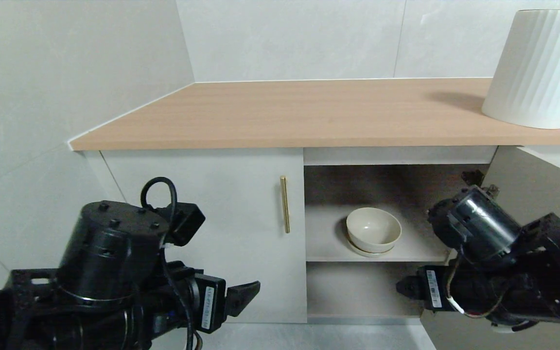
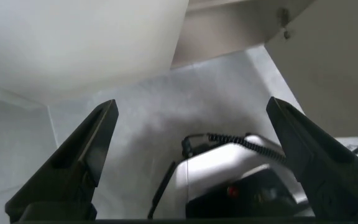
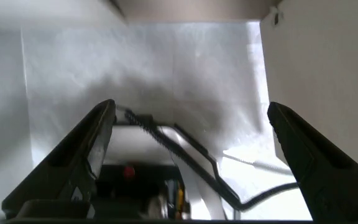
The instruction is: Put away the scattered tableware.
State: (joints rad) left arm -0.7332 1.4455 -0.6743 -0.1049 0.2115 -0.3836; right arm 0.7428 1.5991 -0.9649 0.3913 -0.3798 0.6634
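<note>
From the head view, a cream bowl (image 1: 374,229) sits on a plate (image 1: 365,253) on the upper shelf (image 1: 323,238) of the cabinet's open right half, beneath the wooden table (image 1: 309,112). The left door (image 1: 202,204) is shut. A white ribbed container (image 1: 537,68) stands at the table's right end. Both arms hang low before the cabinet, apart from the bowl. In the left wrist view, the left jaws are spread wide with nothing between them. In the right wrist view, the right jaws are spread wide and empty too.
</note>
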